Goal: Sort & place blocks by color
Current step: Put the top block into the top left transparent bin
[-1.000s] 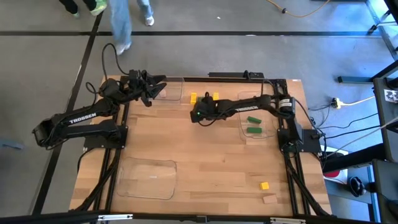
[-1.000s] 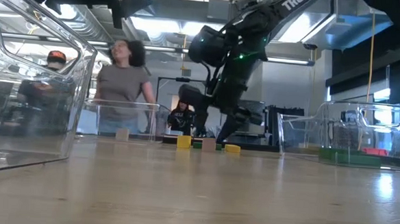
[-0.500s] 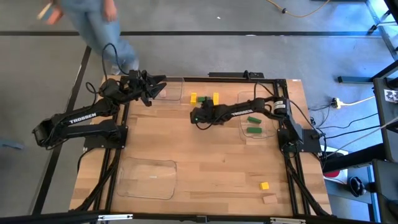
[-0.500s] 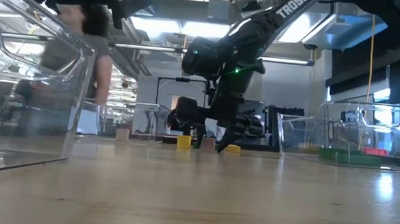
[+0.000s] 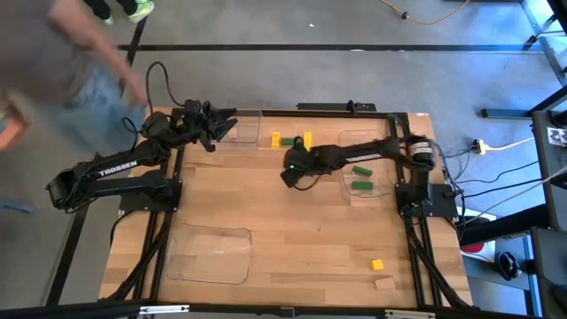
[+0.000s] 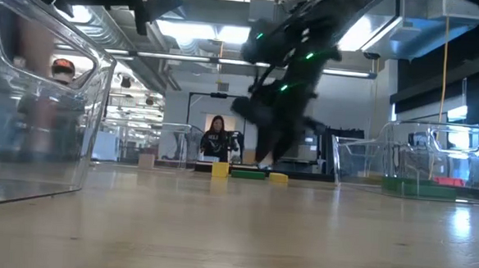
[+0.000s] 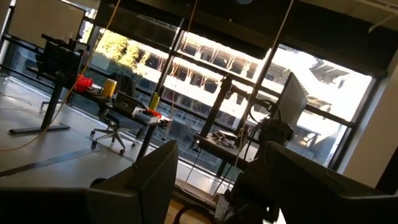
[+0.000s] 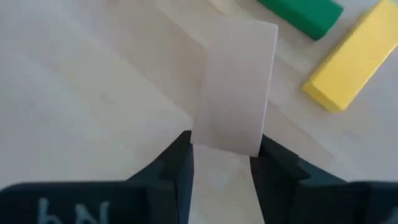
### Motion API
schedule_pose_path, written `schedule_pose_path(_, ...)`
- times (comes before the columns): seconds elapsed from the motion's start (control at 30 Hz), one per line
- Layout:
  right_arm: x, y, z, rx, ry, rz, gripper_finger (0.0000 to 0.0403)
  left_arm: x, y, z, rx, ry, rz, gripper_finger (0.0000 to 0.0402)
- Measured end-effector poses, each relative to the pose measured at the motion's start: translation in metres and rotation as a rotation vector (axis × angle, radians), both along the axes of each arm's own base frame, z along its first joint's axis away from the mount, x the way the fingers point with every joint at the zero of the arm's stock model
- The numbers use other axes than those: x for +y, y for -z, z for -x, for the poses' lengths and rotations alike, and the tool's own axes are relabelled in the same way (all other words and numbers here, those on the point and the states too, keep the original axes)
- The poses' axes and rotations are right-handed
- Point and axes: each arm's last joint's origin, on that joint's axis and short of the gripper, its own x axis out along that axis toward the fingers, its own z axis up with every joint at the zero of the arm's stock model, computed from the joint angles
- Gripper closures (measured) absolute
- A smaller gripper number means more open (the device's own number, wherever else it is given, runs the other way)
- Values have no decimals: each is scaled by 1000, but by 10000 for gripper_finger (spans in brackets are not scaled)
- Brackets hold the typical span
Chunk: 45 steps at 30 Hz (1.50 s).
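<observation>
- The table (image 5: 292,239) is seen from above, with an arm mounted at each side and a blurred person (image 5: 62,62) beyond its far left corner.
- The left arm (image 5: 115,168) is stretched toward the far left corner, where the left gripper (image 5: 217,128) is held above a clear tray (image 5: 248,128); its fingers (image 7: 149,180) are spread wide and nothing is seen between them.
- The right arm (image 5: 372,151) is reached from the right edge toward the far middle of the table, and the right gripper (image 5: 291,173) is found just in front of a small group of blocks.
- A second clear tray (image 5: 213,252) is set at the near left, and a third tray (image 5: 347,182) at the right is partly covered by the right arm.
- Two green blocks (image 5: 361,177) are seen lying in the right tray.
- A tan block (image 8: 236,87) is clamped between the right fingers (image 8: 180,162), which are closed on its sides, with the bare table below it.
- Beside the held block, a yellow bar (image 8: 351,62) and a green bar (image 8: 301,14) are seen lying on the table; in the low view they are lined up with a yellow cube (image 6: 219,170).
- Near the front right corner, a small yellow block (image 5: 377,264) and a tan block (image 5: 383,283) are left apart from the rest.
</observation>
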Motion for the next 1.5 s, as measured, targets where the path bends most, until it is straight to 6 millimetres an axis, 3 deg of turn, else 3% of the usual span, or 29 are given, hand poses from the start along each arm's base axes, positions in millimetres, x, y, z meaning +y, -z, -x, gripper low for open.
schedule_pose_path(0.1,8,-18,22,-97,-129,11,278,-4,1,-2,9,25,0,170)
schedule_pose_path(0.33,20,-74,59,-758,-339,38,278,-17,14,-21,138,89,-69,170)
schedule_pose_path(0.43,23,-97,63,-930,-385,117,278,-22,19,-34,177,117,-62,170)
schedule_pose_path(0.67,27,-127,47,-1013,-554,204,278,-33,13,-73,228,192,-79,169)
schedule_pose_path(0.83,28,-136,44,-1026,-637,225,278,-38,1,-92,215,242,-78,169)
schedule_pose_path(1.2,33,-137,44,-1034,-710,209,278,-40,-15,-119,204,304,-93,175)
schedule_pose_path(1.3,33,-137,44,-1030,-717,218,278,-38,-13,-119,222,298,-85,199)
schedule_pose_path(1.47,33,-138,44,-1031,-719,234,278,-33,-16,-115,213,308,-86,283)
schedule_pose_path(1.5,33,-138,44,-1028,-718,235,278,-32,-16,-115,216,316,-87,284)
